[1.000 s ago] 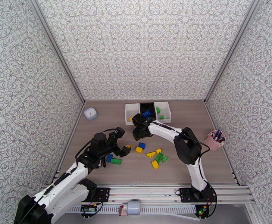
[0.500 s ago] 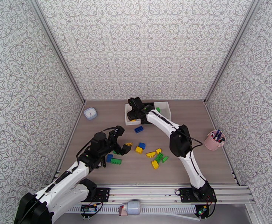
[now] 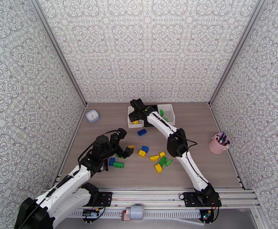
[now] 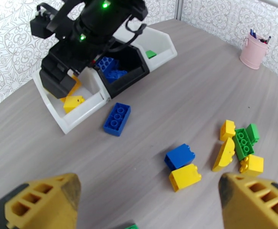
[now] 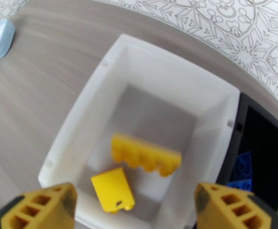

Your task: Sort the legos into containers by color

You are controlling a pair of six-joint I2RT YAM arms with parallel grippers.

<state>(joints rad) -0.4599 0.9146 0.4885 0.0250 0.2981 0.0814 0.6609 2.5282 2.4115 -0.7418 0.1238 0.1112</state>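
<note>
Right gripper was found released, jaws wide, above the left white rectangular plastic bin. A long yellow studded plastic brick and a smaller yellow brick were inside. Advised: rise straight up, clear of the bin walls, before swinging away. Left gripper hovered released and empty above the loose bricks.

The left arm and the right arm are built alike: smooth white link shells joined by rounded black joint housings, each on a black base block at the near edge. A thin black cable loops along the left arm's upper links. The left tool and the right tool carry yellow fingertips pierced by rectangular slots. The right tool's black body bears two small green lights.
</note>
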